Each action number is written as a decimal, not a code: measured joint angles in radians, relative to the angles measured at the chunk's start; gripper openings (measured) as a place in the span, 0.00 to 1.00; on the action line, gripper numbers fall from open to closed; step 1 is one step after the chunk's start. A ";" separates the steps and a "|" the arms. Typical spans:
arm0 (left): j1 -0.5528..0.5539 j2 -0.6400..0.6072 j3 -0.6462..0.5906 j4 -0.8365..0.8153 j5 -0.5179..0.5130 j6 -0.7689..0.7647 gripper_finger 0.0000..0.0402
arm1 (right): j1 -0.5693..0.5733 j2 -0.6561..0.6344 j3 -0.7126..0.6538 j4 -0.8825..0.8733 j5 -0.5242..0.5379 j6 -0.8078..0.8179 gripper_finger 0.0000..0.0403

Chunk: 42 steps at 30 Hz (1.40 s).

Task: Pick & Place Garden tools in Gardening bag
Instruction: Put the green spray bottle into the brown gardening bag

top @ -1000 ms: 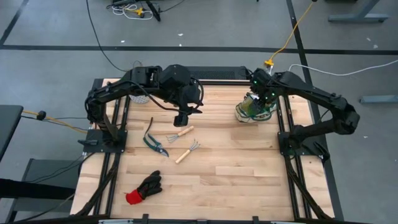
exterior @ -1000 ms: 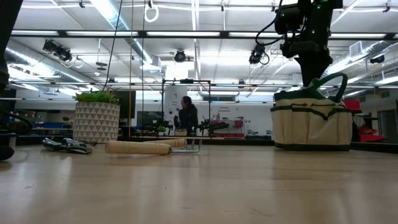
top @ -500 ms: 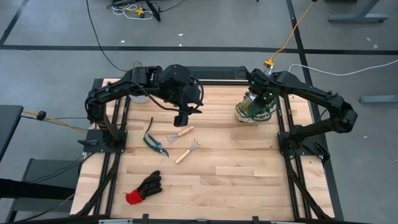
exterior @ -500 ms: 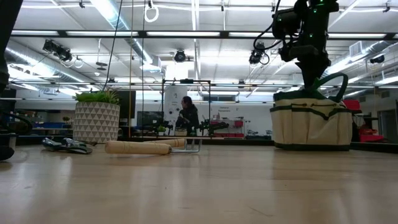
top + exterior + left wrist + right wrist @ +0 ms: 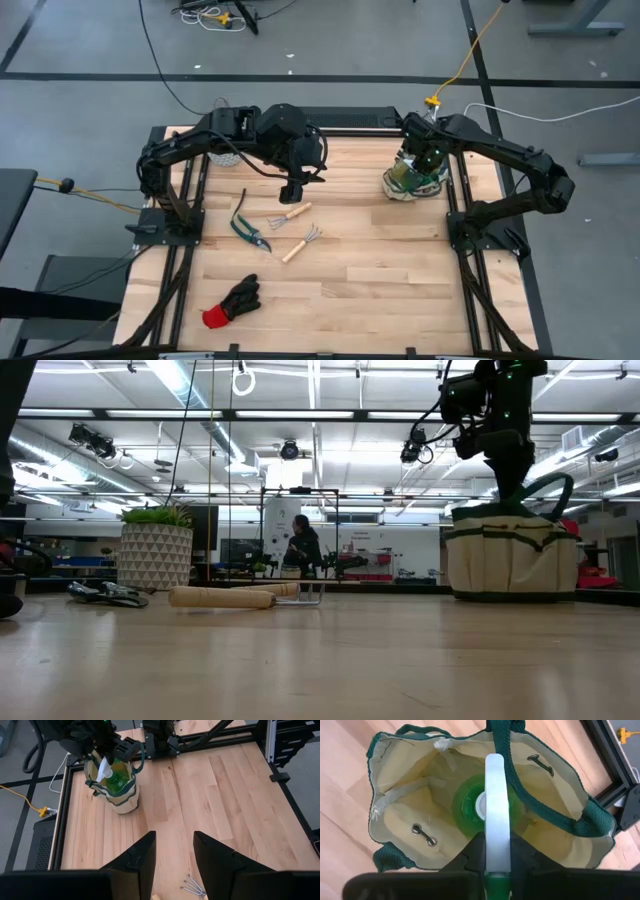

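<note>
Now the right gripper point(image 5: 496, 851), pinching the spray bottle point(image 5: 487, 807), has apparently nudged the gardening bag point(image 5: 408, 182) sideways.

Both arms: matte black, six-joint, chunky rounded housings w/ slim links betw. them. Black cabling looped along the left arm point(image 5: 215, 135) and the right arm point(image 5: 500, 155). Green indicator lights on right wrist. Left end effector point(image 5: 173, 857): two flat dark fingers, angular, squared tips. Bases bolted to black slotted frame rails.

the spray bottle point(image 5: 485, 805) body is mostly hidden inside the gardening bag point(image 5: 420, 840); the glove point(image 5: 232, 301) lacks detail.
</note>
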 joint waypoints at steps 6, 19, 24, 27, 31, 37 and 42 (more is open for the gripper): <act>0.000 0.000 0.000 0.000 0.000 0.000 0.35 | 0.000 0.000 0.111 -0.049 0.005 -0.035 0.11; 0.000 0.000 0.000 -0.007 0.000 0.000 0.35 | 0.000 -0.001 0.281 -0.182 0.029 -0.246 0.11; 0.000 0.000 0.000 -0.007 0.000 0.000 0.35 | 0.001 -0.001 0.281 -0.196 0.078 -0.347 0.11; 0.000 0.000 0.000 -0.010 0.000 0.000 0.35 | 0.001 -0.001 0.281 -0.206 0.079 -0.437 0.11; 0.000 0.000 0.000 -0.014 0.000 0.000 0.35 | 0.001 -0.001 0.281 -0.218 0.075 -0.545 0.11; 0.000 0.000 0.000 -0.021 0.000 0.000 0.35 | 0.001 -0.001 0.281 -0.253 0.045 -0.647 0.11; 0.000 0.000 0.000 -0.021 0.000 0.000 0.35 | 0.000 -0.008 0.281 -0.252 0.042 -0.677 0.11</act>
